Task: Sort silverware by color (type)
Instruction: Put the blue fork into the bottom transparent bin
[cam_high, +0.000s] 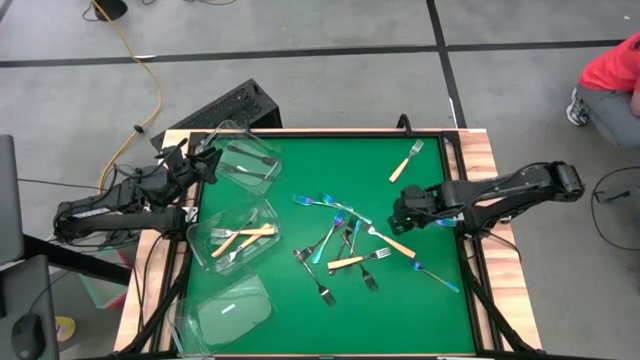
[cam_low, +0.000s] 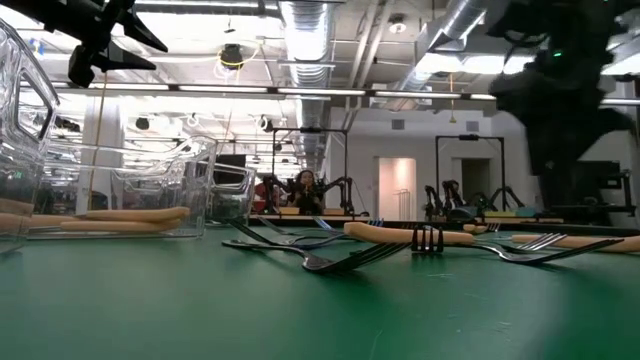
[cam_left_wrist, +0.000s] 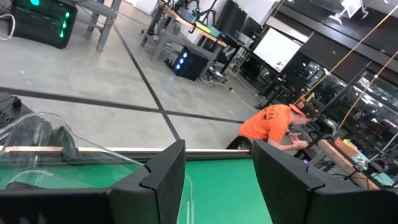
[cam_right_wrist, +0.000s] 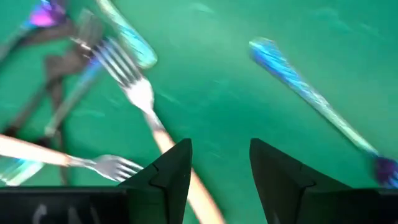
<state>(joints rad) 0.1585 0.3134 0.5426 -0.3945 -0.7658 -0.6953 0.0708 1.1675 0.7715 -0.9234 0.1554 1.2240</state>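
Forks (cam_high: 340, 245) lie jumbled mid-mat, one tan-handled fork (cam_high: 407, 161) apart at 1 o'clock. Right gripper (cam_high: 403, 213) hovers over a tan-handled one (cam_right_wrist: 149, 112), fingers spread, empty. Left gripper (cam_left_wrist: 217, 180) sits at the 10 o'clock tub (cam_high: 245, 160), fingers apart. No readable writing.

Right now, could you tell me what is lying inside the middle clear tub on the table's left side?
The middle tub holds cream-handled forks, handles overlapping; the exact count is unclear through the plastic.
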